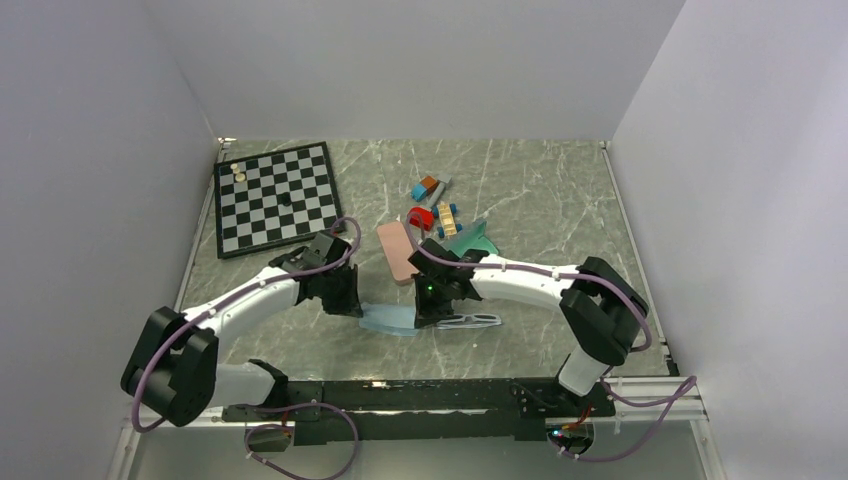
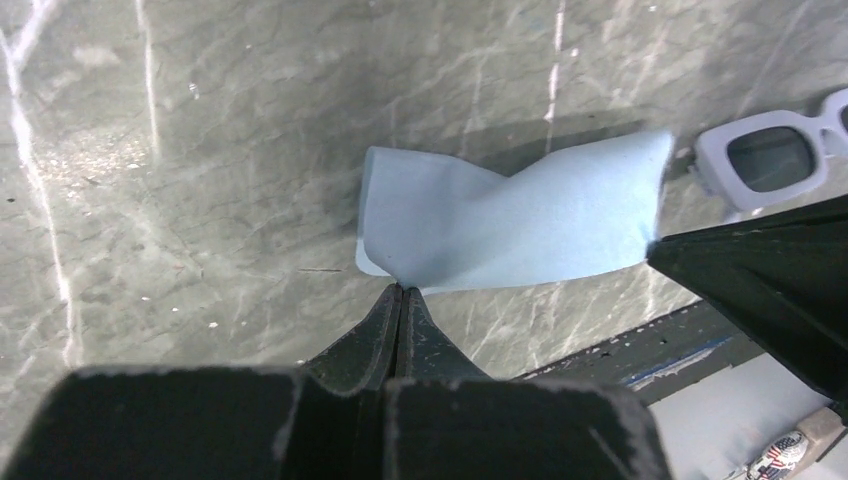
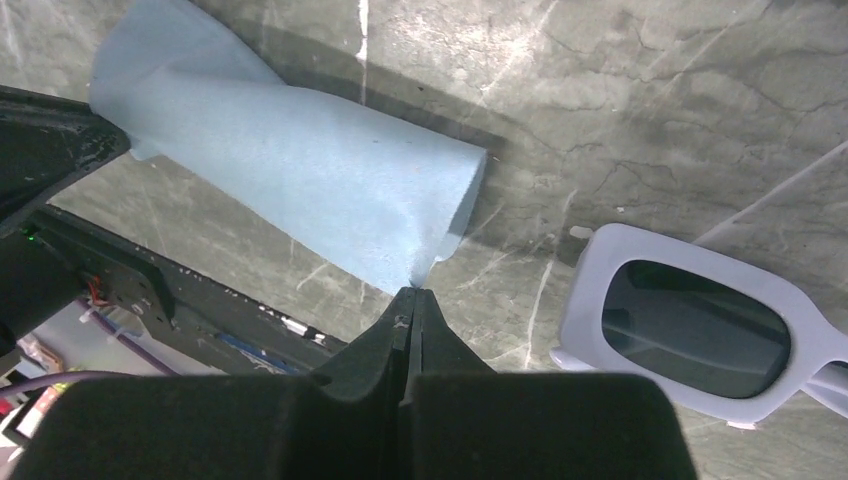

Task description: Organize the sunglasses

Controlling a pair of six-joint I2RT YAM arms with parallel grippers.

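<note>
Two YAM arms, one light blue cloth (image 2: 510, 225) between them: the left claw (image 2: 400, 292) is closed on the cloth's near edge, and the right claw (image 3: 412, 295) is pinched tight on the opposite corner, fingertips together. The cloth hangs twisted and half-rolled just above the grey marbled surface (image 1: 540, 190). The white-grey sunglasses (image 3: 695, 330), dark lenses up, lie flat on the surface just beside the right claw, apart from the cloth's edge and not held by anything. A pink case (image 1: 396, 250) lies behind the arms, towards the middle of the surface.

Judged from this, the step in hand is cloth work – opening it out or laying it flat, prob. as prep for the glasses. Doing it well calls for:
- Both arms moving in sync, w/ the two pinch points level. The grips are at the very tips, so a sharp tug could pull the thin fabric free.
- Easing the claws apart sideways to take out the twist, then lowering the cloth – a drop from height would likely let it curl again.
- Steering the right-hand corner clear of the sunglasses. A drag across the frame could shove or spin them.
</note>
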